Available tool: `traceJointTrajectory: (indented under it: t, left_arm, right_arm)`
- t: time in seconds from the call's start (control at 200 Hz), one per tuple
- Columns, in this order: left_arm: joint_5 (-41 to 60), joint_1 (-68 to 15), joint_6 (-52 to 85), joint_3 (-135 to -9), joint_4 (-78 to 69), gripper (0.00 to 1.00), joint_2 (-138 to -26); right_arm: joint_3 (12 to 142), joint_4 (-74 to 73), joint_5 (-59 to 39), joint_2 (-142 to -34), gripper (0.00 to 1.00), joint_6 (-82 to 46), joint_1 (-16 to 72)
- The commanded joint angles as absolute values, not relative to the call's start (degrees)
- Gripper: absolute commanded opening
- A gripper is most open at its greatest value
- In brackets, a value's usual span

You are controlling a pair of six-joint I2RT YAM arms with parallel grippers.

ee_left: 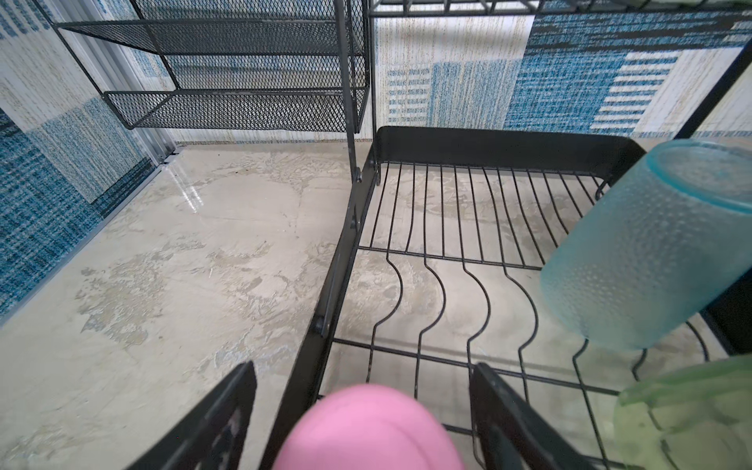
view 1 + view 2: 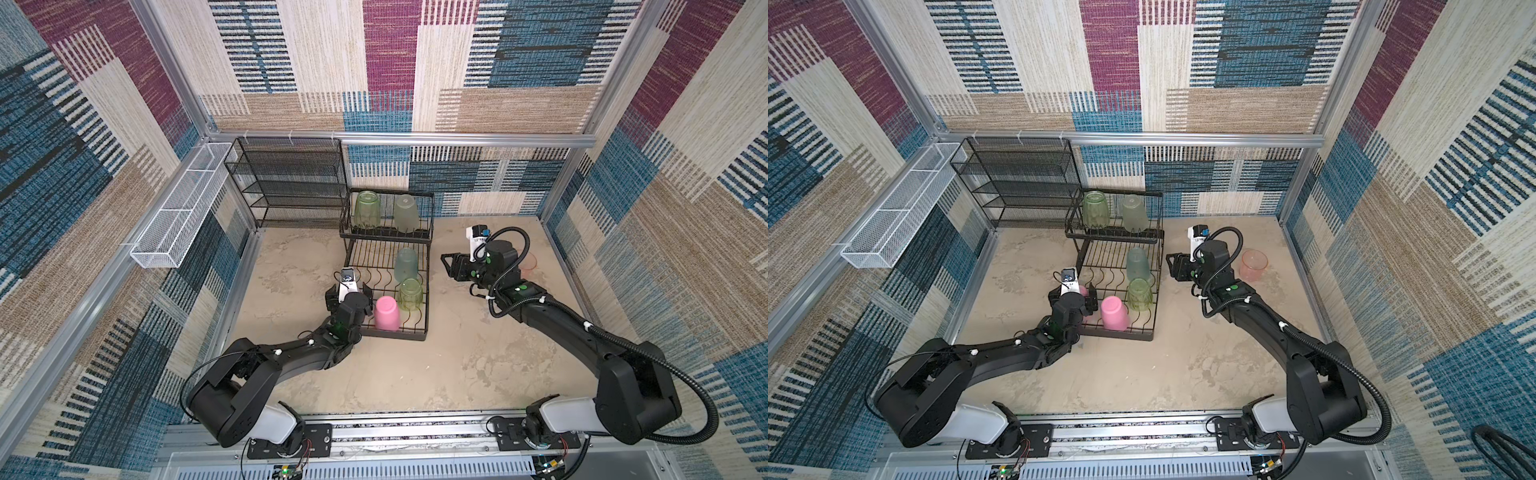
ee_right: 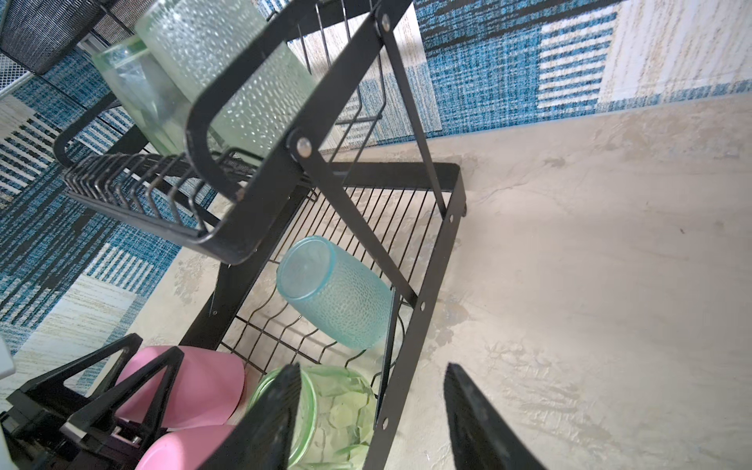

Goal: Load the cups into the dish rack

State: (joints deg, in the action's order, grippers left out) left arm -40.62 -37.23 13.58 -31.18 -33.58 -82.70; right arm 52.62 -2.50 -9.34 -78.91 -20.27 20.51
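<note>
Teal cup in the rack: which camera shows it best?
The right wrist view: the teal cup appears close and nearly whole, low in the dish rack. The left wrist view cuts it off at the frame edge; both top views show it small, from above.

Inverted green cups [image 2: 367, 209], teal cup [image 2: 406, 264] and pink cup [image 2: 387, 313] occupy the dish rack [image 2: 386, 237].
</note>
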Motion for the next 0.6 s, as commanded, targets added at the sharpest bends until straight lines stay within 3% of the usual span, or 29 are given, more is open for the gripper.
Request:
traceJointTrajectory:
  t: [0.0, 0.31, 0.596]
  left_arm:
    - [-41.5, -37.1, 16.8, -31.1, -31.5, 0.86, -81.5]
    - [-41.6, -37.1, 22.4, -33.3, -22.6, 0.86, -76.0]
    - [-34.8, -36.8, 24.3, -35.1, -19.5, 0.88, -72.8]
  right_arm:
    - [53.3, -2.3, -7.5, -78.7, 0.6, -20.8, 20.5]
    - [57.3, 3.4, 0.7, -80.2, 0.6, -21.0, 19.2]
    - [59.4, 6.7, 1.2, -83.1, 0.6, -23.6, 14.1]
